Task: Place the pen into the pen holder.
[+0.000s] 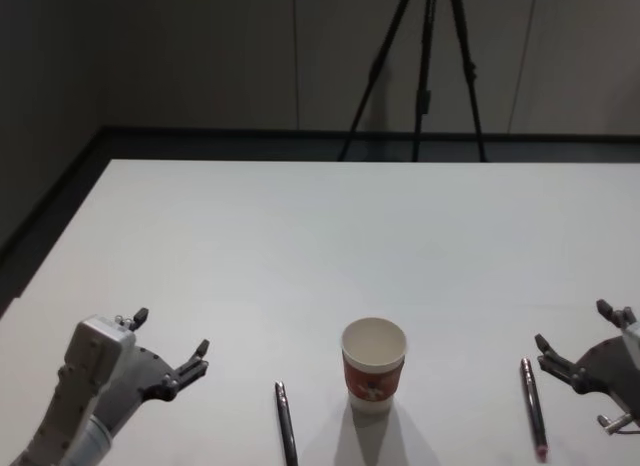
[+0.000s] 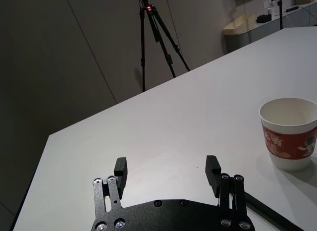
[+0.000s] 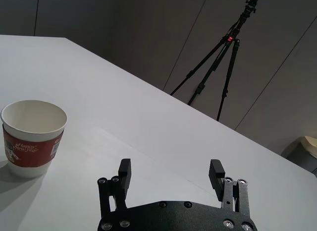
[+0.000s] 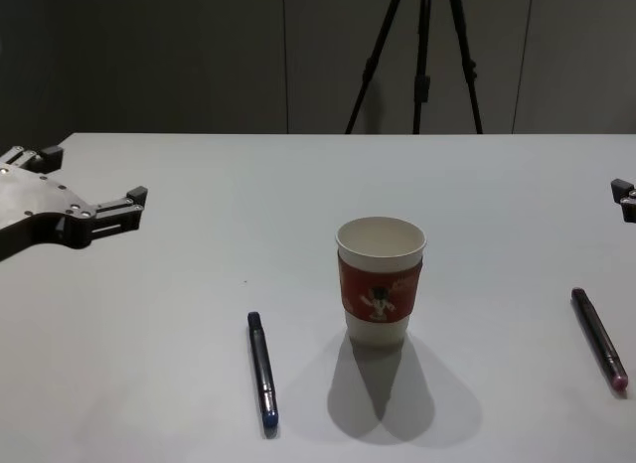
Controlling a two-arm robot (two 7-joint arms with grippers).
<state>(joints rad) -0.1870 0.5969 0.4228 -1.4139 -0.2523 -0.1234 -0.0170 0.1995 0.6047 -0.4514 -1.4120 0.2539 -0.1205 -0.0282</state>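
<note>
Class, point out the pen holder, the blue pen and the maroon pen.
pen holder (image 4: 380, 294), chest view, red sleeve.
blue pen (image 4: 262, 371), chest view, middle of barrel.
maroon pen (image 4: 598, 338), chest view, middle of barrel.

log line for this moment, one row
left gripper open, left of blue pen | right gripper open, near maroon pen | both pens on table | pen holder upright, empty
</note>
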